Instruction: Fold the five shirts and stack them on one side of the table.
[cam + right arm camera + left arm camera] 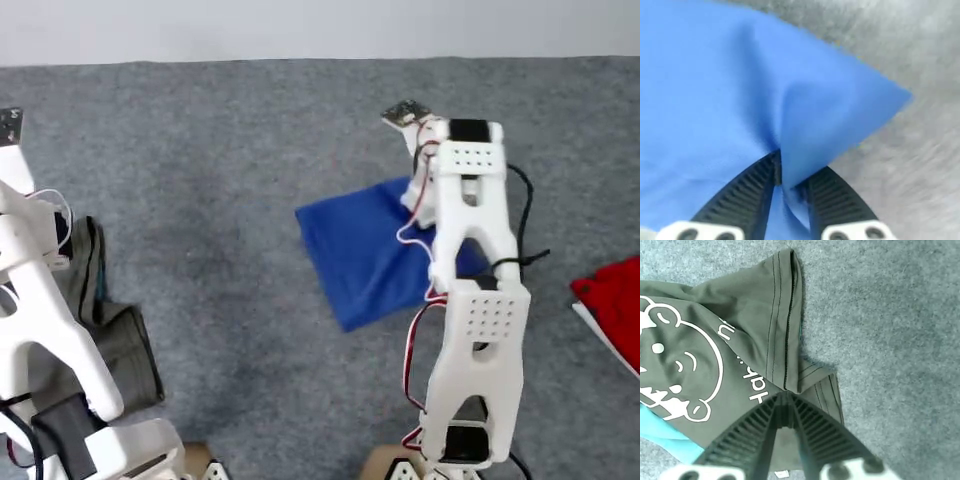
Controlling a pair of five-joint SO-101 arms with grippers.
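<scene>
On the grey worktop (220,150) we see a blue shirt (360,255) lying near the middle, folded into a rough rectangle. The right arm (475,300) stands over its right part. In the right wrist view the right fingers (737,195) are closed on a ridge of this shirt. The cloth is pinched between them and rises into a crease, and one corner of the shirt points out over the grey surface.

At the left edge of the worktop lies an olive shirt (125,345), partly under the left arm (50,320). In the left wrist view the left fingers (747,432) are drawn together so that their tips meet, over a stitched hem of the olive shirt. We cannot tell whether any cloth is caught between them. The shirt lies with its white cartoon print (685,375) facing up and a sleeve folded over. A teal shirt (655,432) shows from under it.

A red shirt (612,290) lies at the right edge of the worktop, well apart from the blue one.
</scene>
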